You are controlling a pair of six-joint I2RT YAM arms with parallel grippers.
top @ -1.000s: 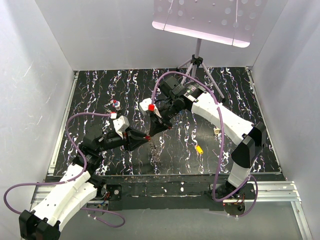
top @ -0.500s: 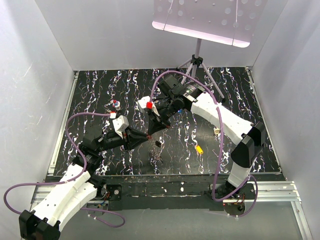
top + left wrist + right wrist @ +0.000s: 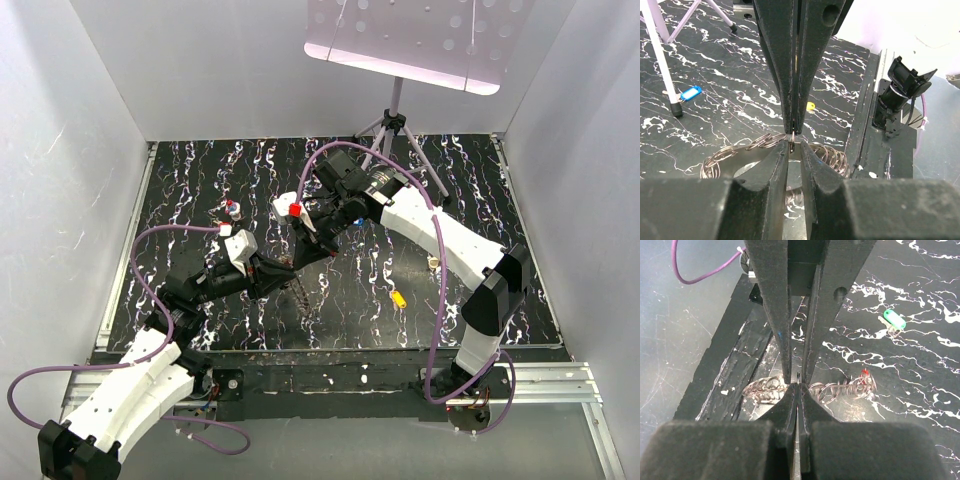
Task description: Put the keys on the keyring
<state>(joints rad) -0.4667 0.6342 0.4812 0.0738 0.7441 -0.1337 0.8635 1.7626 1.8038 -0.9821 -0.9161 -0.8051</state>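
- Left gripper (image 3: pixel 794 146) has narrowed to a slit around the keyring (image 3: pixel 720 157) wire.
- Right gripper (image 3: pixel 797 387) stays pinching it.
- I judge a handover; keys (image 3: pixel 690 93) wait.

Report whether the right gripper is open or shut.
Shut. In its own wrist view the right gripper has its jaws pressed together, with no gap down to the tips.
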